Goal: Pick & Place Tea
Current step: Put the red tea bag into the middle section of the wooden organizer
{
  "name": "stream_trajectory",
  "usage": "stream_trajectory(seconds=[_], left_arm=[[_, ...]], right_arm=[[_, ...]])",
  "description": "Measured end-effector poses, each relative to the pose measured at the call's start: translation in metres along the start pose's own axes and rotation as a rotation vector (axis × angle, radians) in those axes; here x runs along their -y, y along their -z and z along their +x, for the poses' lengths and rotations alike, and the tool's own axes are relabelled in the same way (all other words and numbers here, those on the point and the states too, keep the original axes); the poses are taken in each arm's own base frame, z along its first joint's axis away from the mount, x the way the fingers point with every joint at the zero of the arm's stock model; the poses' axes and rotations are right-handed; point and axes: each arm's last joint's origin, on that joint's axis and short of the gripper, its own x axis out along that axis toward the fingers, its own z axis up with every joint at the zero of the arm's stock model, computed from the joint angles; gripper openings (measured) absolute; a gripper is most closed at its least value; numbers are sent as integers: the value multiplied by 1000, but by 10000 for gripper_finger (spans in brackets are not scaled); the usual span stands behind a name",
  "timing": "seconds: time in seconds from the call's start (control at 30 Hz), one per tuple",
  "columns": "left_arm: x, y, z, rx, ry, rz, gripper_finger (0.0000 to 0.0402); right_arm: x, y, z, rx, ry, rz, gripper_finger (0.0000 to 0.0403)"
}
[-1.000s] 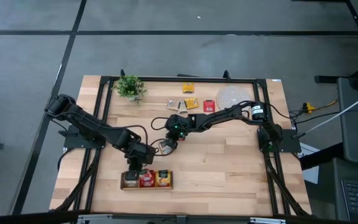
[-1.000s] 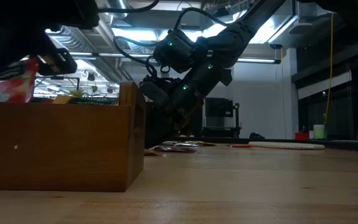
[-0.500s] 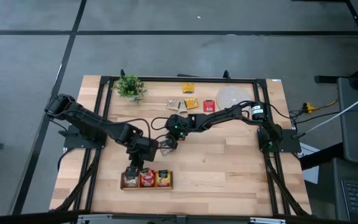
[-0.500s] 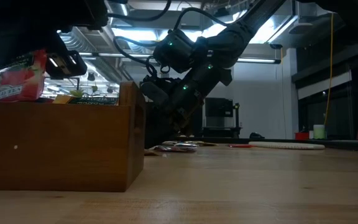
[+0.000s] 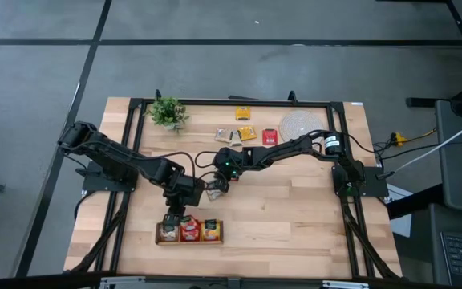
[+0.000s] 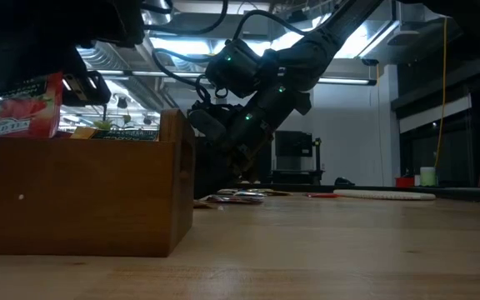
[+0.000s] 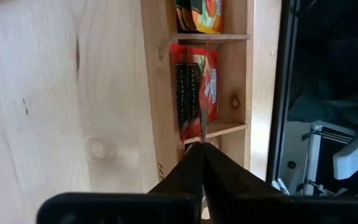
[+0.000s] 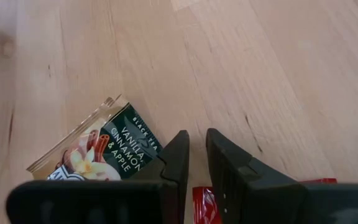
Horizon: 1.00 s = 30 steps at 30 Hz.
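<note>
My left gripper (image 5: pixel 171 218) hangs over the middle of the long wooden tray (image 5: pixel 160 238), shut on a red tea sachet (image 6: pixel 19 108). The tray's middle compartment holds red sachets (image 7: pixel 194 87) and its right one holds yellow sachets (image 5: pixel 211 231). My right gripper (image 8: pixel 197 146) stands low near the table's middle, its fingers a narrow gap apart with bare wood showing between the tips. A vanilla-cinnamon sachet (image 8: pixel 101 149) lies flat beside one of its fingers, and a red sachet (image 8: pixel 204 204) lies under them. My left gripper pinches the red sachet by its upper edge (image 7: pixel 202 138) between its two shut fingers, coming steeply from above. The sachet hangs upright below the fingers, and its lower edge (image 6: pixel 15 133) is at the height of the tray's rim. My right gripper's finger overlaps a corner of the vanilla-cinnamon sachet (image 8: pixel 157 157). Whether it touches it, I cannot tell.
More sachets lie at the far middle: yellow ones (image 5: pixel 245 132), a red one (image 5: pixel 269 136) and a pale one (image 5: pixel 223 135). A small potted plant (image 5: pixel 167 112) stands far left. A round woven mat (image 5: pixel 299 124) lies far right. Bare wood spreads right of the tray.
My left arm has swung a little toward the table's right and its wrist has turned. The red sachet has shifted slightly with it above the tray's middle compartment and stands a bit straighter. My right gripper has kept still.
</note>
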Motion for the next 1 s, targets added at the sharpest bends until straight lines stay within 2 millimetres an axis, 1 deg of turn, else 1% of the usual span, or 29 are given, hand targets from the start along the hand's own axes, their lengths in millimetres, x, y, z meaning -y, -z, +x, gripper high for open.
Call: stream_trajectory(seconds=[0.5,0.77,1.0], left_arm=[[5,4,3,-23,-2,-44,3],[3,3,2,-19,-5,-67,14],[3,3,2,-17,-9,-68,36]], right_arm=[[0,0,0,1,0,0,61],[0,0,0,1,0,0,61],[0,0,0,1,0,0,61]])
